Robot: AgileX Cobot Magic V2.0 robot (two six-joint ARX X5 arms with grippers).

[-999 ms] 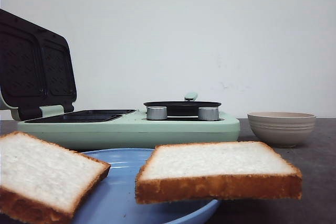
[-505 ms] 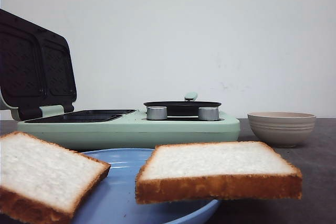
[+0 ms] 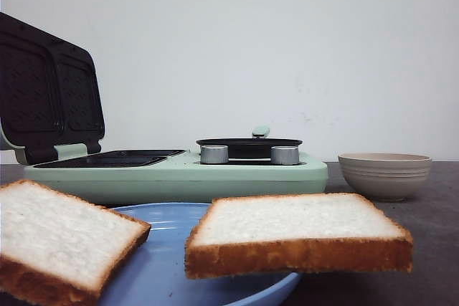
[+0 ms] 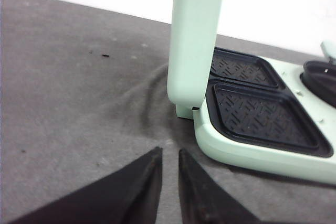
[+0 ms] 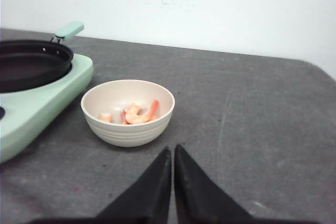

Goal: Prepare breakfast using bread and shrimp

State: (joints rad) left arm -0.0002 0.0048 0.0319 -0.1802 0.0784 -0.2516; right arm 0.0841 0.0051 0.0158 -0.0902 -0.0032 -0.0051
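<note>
Bread (image 3: 297,231) lies on blue plate (image 3: 172,277); we find left pincer (image 4: 169,156) and right pincer (image 5: 172,153) nearly closed, empty; bowl (image 5: 127,113) holds shrimp (image 5: 137,114).

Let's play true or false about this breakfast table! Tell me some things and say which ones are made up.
1. The bread slices lie on a blue plate. True.
2. The sandwich maker has its lid shut. False: the lid stands open.
3. The bowl is empty. False: shrimp lie in it.
4. The left tool holds a slice of bread. False: it holds nothing, and its fingers are nearly together.
5. A black pan sits on the green machine. True.
</note>
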